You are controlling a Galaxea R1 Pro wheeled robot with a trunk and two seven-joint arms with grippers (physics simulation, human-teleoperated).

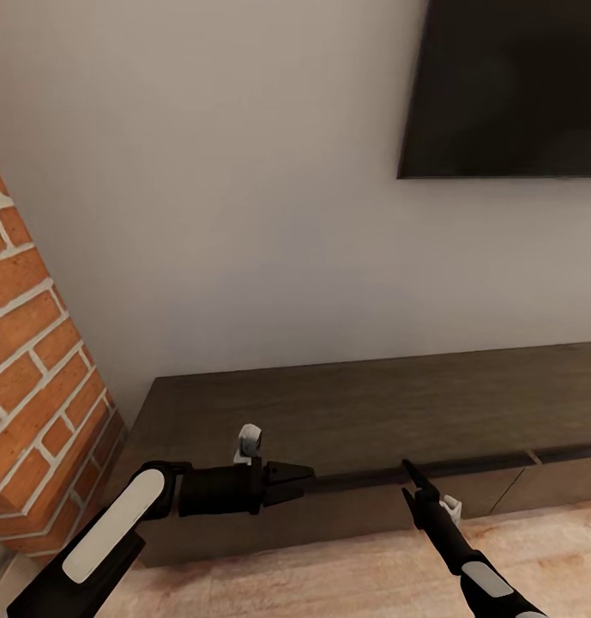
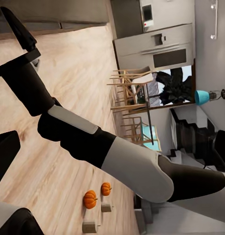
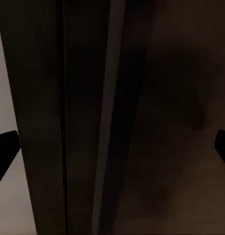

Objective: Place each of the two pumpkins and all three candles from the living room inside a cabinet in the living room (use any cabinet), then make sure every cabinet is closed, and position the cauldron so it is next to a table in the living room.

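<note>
Against the cabinet (image 1: 372, 412) front I hold both arms low: my left gripper (image 1: 299, 475) lies level along its top edge, fingers apart; my right gripper (image 1: 408, 477) points at the drawer seam, fingers spread. Pumpkins (image 2: 90, 199) and candles (image 2: 106, 207) sit on floor well behind.

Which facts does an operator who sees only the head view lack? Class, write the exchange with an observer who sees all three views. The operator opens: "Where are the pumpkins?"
Observer: The left wrist view shows two pumpkins side by side on the wood floor, away from the cabinet.
Operator: And the candles?
Observer: Two candles stand on the floor beside the pumpkins. I cannot make out a third.
Operator: Is my right gripper holding anything?
Observer: No. In the right wrist view the right gripper has its fingertips far apart, with just the cabinet front close ahead.
</note>
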